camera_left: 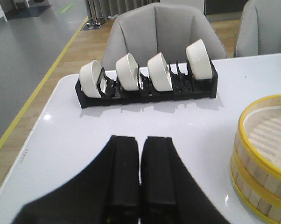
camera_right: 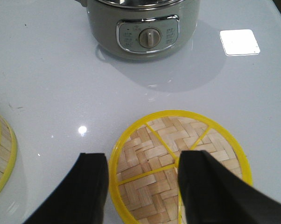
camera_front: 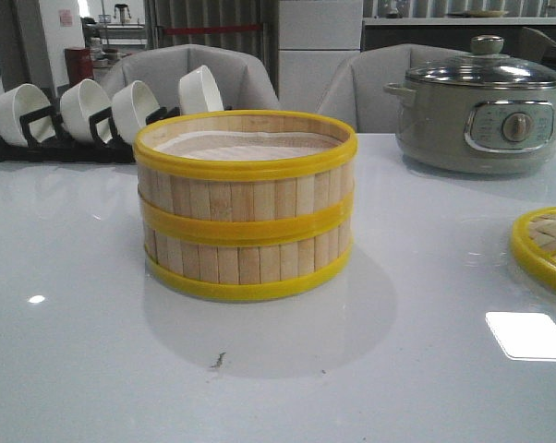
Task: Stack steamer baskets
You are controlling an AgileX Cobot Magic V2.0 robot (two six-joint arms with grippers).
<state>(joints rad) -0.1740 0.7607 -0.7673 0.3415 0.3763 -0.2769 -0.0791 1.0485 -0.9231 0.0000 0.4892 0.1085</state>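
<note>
Seeing baskets [camera_front: 246, 205] already stacked, off to the side of our closed left pincer [camera_left: 140, 186]; right pincer [camera_right: 141, 186], wide apart above lid [camera_right: 178, 163], could knock it if lowered w/o care.

Glossy white desk [camera_front: 93, 369] with bright reflected light patches. Behind its far edge stand grey upholstered chairs [camera_front: 190, 69]. Beyond the left edge, wood flooring [camera_left: 52, 70] meets grey floor [camera_left: 24, 46] along a yellow line [camera_left: 42, 81].
</note>
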